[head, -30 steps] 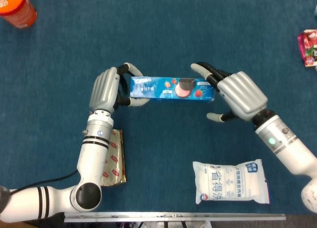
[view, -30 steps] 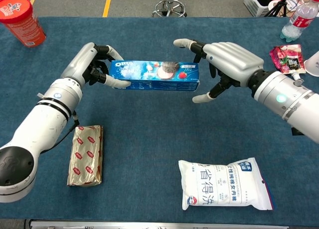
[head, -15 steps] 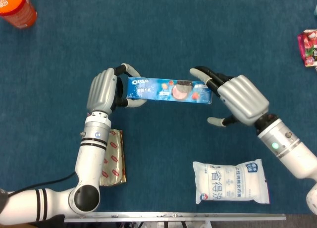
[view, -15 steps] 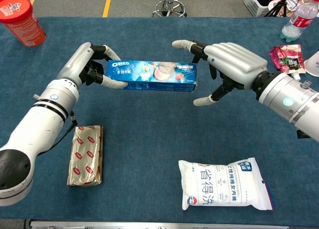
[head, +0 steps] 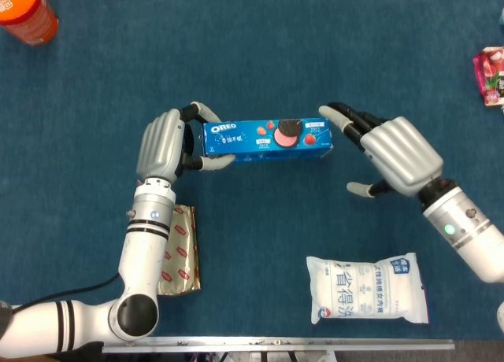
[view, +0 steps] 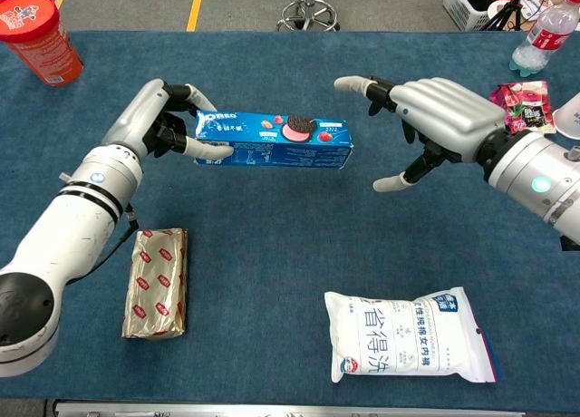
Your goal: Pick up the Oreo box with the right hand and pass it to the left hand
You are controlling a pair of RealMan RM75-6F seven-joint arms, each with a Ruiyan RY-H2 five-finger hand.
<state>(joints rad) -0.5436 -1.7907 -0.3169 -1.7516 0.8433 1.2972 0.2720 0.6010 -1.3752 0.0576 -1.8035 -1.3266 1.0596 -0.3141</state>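
The blue Oreo box [head: 268, 138] [view: 276, 139] hangs level above the blue table, its long side running left to right. My left hand [head: 167, 144] [view: 161, 120] grips its left end between thumb and fingers. My right hand [head: 391, 153] [view: 433, 120] is off the box, to the right of its right end, fingers spread and holding nothing. A small gap shows between its fingertips and the box.
A gold foil packet [head: 179, 252] [view: 159, 282] lies beside my left forearm. A white bag with blue print [head: 367, 288] [view: 412, 334] lies at the front right. An orange-red canister [head: 24, 9] [view: 38, 36] stands far left, a pink packet [head: 490, 77] [view: 519, 106] far right.
My right hand has let go of the box's right end and drawn back to the right. The left hand keeps hold of the box, which has tipped its printed face more towards the cameras.
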